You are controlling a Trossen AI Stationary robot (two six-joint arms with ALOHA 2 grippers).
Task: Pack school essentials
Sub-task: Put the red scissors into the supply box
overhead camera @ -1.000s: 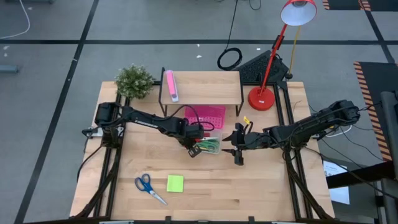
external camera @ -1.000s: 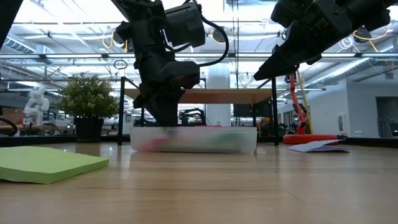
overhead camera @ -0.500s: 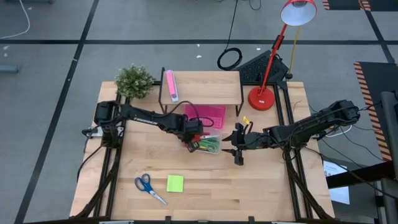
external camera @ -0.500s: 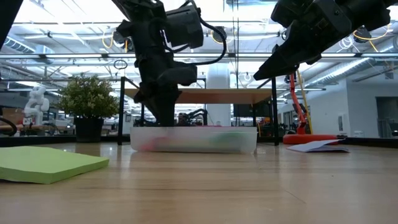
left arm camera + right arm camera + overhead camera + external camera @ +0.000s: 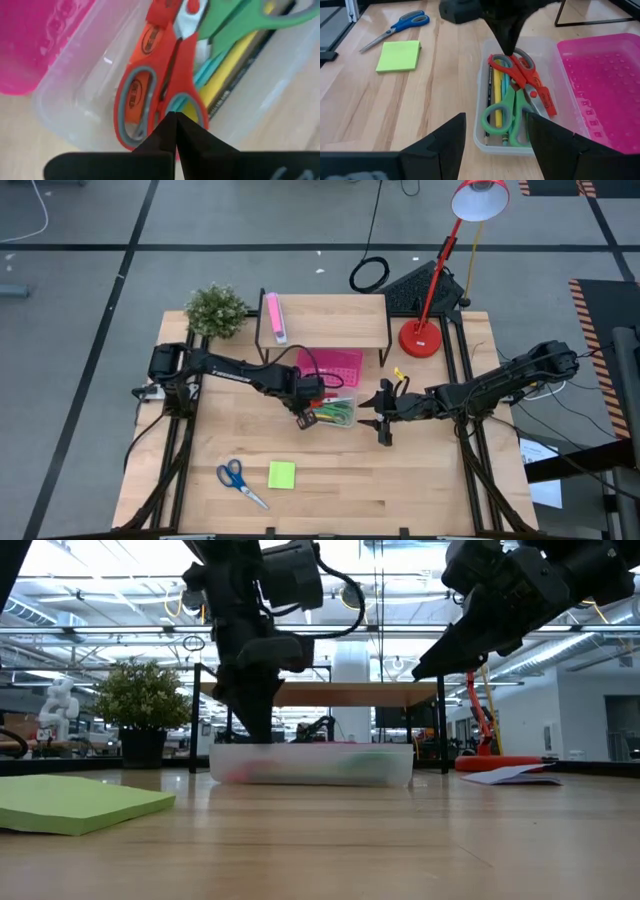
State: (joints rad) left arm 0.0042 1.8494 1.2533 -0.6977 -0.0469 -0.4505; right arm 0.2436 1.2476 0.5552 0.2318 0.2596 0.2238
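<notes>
From above, the left gripper (image 5: 301,417) hangs over the 9 o'clock end of the clear box (image 5: 345,423) at table centre, just below the pink tray (image 5: 345,361), while the right gripper (image 5: 384,433) waits just off the box's 3 o'clock end. The 2 things not yet packed, the blue scissors (image 5: 239,480) and the green note pad (image 5: 282,474), lie side by side near the front edge, toward 7 o'clock from the left gripper, so I judge the left arm nearer; the scissors' long axis runs from 10 to 4 o'clock, handles at the 10 o'clock end. In the low view the left gripper sits at the box's top edge, its tips hidden behind the cloudy wall, and the note pad fills the near left. In the left wrist view its fingers are pressed together with nothing between them, just above a handle loop of the red scissors (image 5: 160,95), which rest on green scissors (image 5: 250,20) and pencils (image 5: 225,85). In the right wrist view the right gripper's fingers stand wide apart and empty, looking over the box; red and green scissors lie lengthwise on the pencils, whose count is hard to make out.
</notes>
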